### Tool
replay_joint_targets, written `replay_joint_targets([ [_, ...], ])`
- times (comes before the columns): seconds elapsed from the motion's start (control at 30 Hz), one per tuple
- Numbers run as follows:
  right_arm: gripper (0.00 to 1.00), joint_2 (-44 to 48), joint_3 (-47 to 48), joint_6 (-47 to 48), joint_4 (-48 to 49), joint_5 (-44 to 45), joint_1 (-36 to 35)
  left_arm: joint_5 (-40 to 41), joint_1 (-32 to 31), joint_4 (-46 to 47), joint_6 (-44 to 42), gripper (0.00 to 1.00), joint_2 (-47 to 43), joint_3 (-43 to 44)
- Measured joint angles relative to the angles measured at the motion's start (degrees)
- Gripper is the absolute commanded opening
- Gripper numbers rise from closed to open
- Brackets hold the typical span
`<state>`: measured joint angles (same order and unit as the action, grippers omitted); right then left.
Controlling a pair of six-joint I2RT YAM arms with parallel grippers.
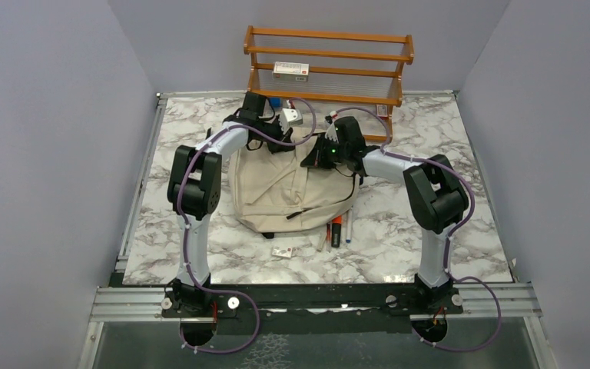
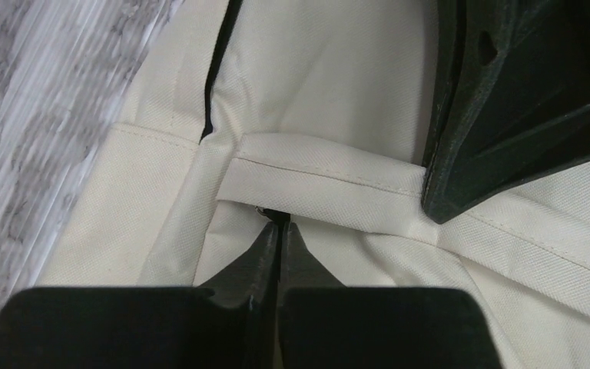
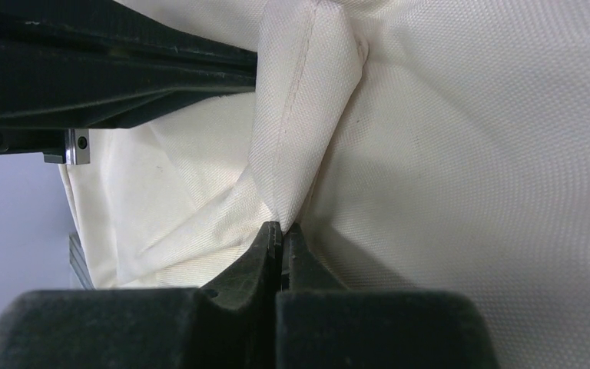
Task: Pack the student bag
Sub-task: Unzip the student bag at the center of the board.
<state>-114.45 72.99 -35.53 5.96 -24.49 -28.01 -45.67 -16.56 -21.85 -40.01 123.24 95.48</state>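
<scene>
Left hand (image 2: 278, 227) closed to a sliver, tips pinching student bag (image 2: 338, 69) zipper pull; right hand (image 3: 280, 228) pressed tight on its fabric fold.

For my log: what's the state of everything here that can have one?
student bag, lying slumped on the table
left gripper, shut, tips against a fabric band
right gripper, shut on a bag fold
pens, lying loose beside the bag
box, flat on a rack shelf
</scene>
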Motion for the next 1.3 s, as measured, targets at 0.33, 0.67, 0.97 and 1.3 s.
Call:
replay_joint_targets([
  [0.33,0.23,0.79,-0.63,-0.28,0.42,0.61,0.46,-1.46,0.09,0.87,0.57,0.0,-0.85,-1.29],
  [0.67,0.41,1.73,2.54,-1.11,0.13,0.92,3.15,-2.16,0.09,1.57,1.49,0.0,-4.76,-6.82],
  [0.97,0.41,-4.63,12.02,-2.58,-0.04,-0.55,3.48,-2.23,-0.07,1.81,3.85,0.0,-7.08,-10.23],
  [1.3,0.41,-8.17,14.19,-2.97,-2.51,-0.74,3.48,1.44,-0.07,2.91,6.56,0.35,-7.34,-10.1],
])
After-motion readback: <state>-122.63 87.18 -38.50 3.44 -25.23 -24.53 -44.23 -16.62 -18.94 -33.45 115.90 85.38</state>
